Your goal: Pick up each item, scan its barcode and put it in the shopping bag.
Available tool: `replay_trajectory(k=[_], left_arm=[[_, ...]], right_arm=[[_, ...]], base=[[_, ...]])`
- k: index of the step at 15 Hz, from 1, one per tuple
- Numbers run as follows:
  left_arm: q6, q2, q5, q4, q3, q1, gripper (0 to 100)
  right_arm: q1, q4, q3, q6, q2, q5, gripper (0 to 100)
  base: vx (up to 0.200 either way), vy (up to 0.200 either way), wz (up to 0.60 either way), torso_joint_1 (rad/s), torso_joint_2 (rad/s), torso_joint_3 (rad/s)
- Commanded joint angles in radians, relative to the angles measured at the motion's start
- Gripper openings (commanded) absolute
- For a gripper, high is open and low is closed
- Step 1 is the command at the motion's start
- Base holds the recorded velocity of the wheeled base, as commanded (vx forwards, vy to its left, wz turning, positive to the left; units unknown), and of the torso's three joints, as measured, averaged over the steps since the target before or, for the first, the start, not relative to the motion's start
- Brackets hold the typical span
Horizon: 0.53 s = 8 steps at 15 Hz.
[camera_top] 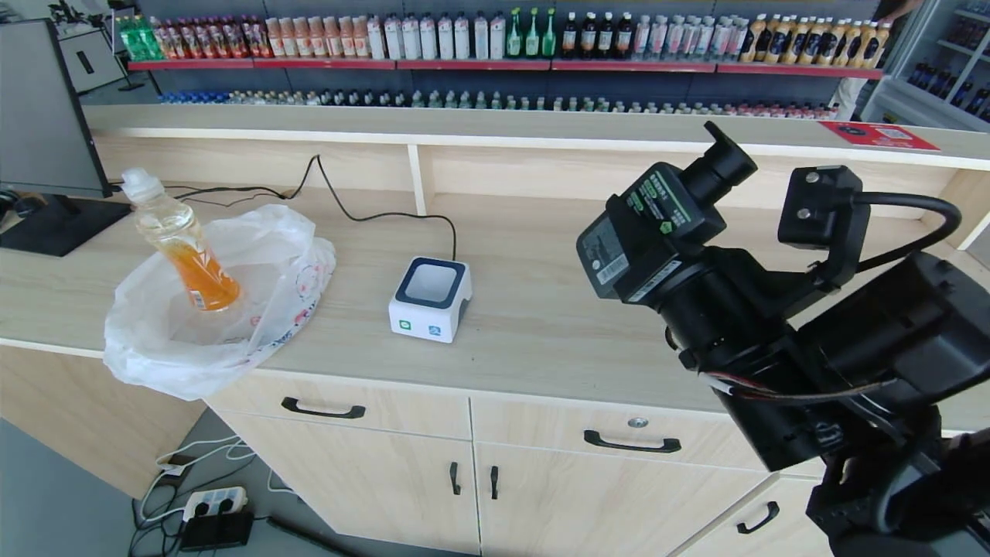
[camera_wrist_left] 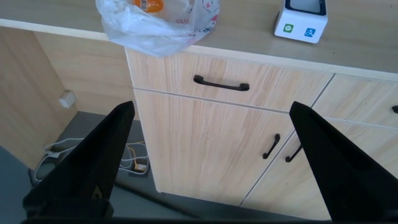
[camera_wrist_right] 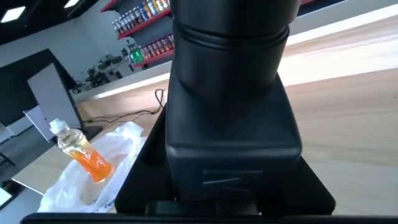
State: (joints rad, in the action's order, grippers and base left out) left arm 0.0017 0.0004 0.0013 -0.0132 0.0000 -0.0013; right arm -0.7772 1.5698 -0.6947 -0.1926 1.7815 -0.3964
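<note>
A clear bottle (camera_top: 182, 247) of orange drink with a white cap stands tilted inside the open white plastic shopping bag (camera_top: 263, 309) on the left of the wooden counter (camera_top: 541, 309). The white barcode scanner (camera_top: 430, 298) sits mid-counter, to the right of the bag. My left gripper (camera_wrist_left: 211, 109) hangs open and holds nothing, above counter height in front of the cabinet doors. From there the bag (camera_wrist_left: 155, 31) and scanner (camera_wrist_left: 301, 18) are ahead of it. My right arm (camera_top: 742, 309) is folded up over the counter's right side. Its wrist view takes in the bottle (camera_wrist_right: 84, 155) and bag (camera_wrist_right: 118, 168) past the black pump bottle in its gripper.
A monitor on a stand (camera_top: 46, 139) is at the counter's far left. The scanner's cable (camera_top: 363, 213) runs back across the counter. Drawers and doors with black handles (camera_top: 322, 408) lie below. A power strip and cords (camera_top: 213, 503) lie on the floor. Shelves of bottles (camera_top: 503, 39) stand behind.
</note>
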Motion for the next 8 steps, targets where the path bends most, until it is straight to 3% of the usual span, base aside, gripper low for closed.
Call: replay_trajectory(k=[1, 8], left_arm=[[0.000, 0.000, 0.000, -0.001, 0.000, 0.000, 100], [0.000, 0.000, 0.000, -0.001, 0.000, 0.001, 100]], right_arm=[[-0.074, 0.001, -0.017, -0.019, -0.042, 0.002, 0], [-0.132, 0.001, -0.095, -0.113, -0.097, 0.021, 0]], base=[[0.000, 0.000, 0.00, 0.000, 0.00, 0.000], [0.000, 0.000, 0.00, 0.000, 0.00, 0.000]])
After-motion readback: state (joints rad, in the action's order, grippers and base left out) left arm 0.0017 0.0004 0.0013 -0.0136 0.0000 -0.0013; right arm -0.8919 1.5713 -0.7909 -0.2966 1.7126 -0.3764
